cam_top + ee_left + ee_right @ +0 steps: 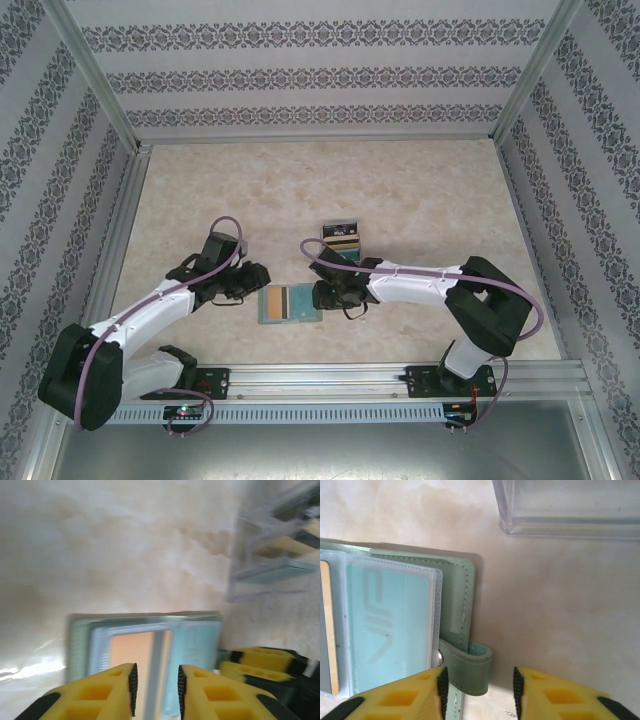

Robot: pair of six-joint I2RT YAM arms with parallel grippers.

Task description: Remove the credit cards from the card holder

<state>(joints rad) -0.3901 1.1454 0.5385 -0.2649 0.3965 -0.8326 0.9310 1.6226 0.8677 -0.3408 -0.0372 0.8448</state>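
The card holder [290,303] lies open and flat on the table between both grippers. In the left wrist view its grey-green cover [79,640] shows a tan-gold card [132,647] in the left panel and a teal-green card [197,645] in the right one. My left gripper [156,680] [248,285] hovers open at the holder's left edge. My right gripper [479,680] [322,295] is open at the right edge of the holder [455,595], its snap strap [467,667] between the jaws. The teal-green card [390,630] sits in a clear sleeve.
A clear plastic box [340,240] stands just beyond the holder, with a black card and a tan card in it. The box [565,510] is close ahead of my right gripper. In the left wrist view the box [275,550] appears at top right. Patterned walls enclose the table.
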